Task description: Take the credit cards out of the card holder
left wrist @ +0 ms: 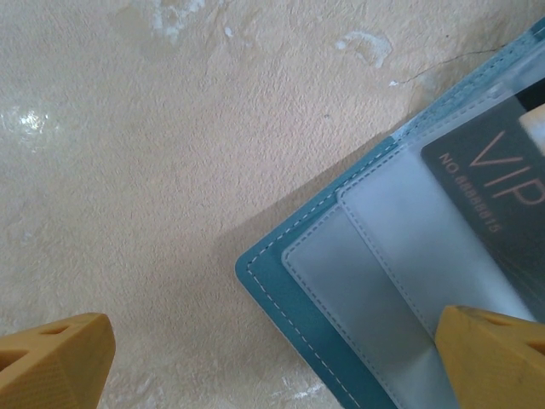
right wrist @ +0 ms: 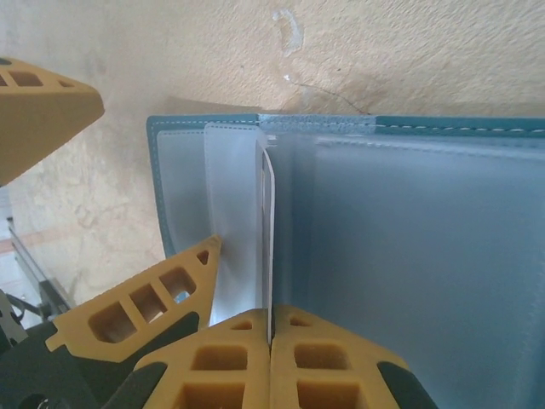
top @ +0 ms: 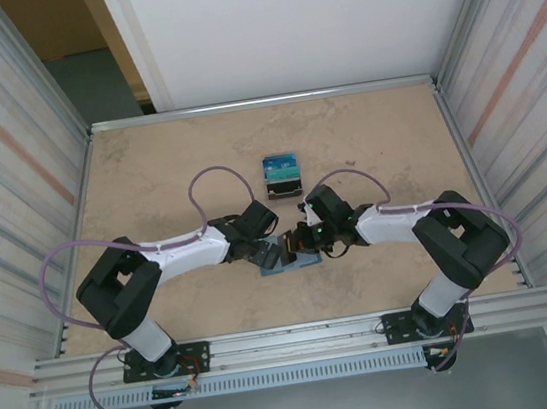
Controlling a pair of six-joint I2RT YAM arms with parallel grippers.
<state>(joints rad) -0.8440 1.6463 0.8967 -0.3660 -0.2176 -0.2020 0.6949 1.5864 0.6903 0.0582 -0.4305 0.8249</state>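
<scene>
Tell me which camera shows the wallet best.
Right wrist: the open wallet spreads across the frame, pockets and stitched edge plain. Left wrist gives one corner with a VIP card; the top view, a small, partly covered patch.

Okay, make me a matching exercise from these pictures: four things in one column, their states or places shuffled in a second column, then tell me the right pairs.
Column one:
1. left yellow-fingered pincer
2. right yellow-fingered pincer
3. dark plastic VIP card
4. small dark-based stand with blue-teal top

Column two:
A. standing beyond the open teal-blue bifold wallet, apart from it
B. shut on a thin card over the wallet
C. open, over the wallet's corner
D. held in shut fingers over the wallet

Pairs: 1-C, 2-B, 3-D, 4-A.
</scene>
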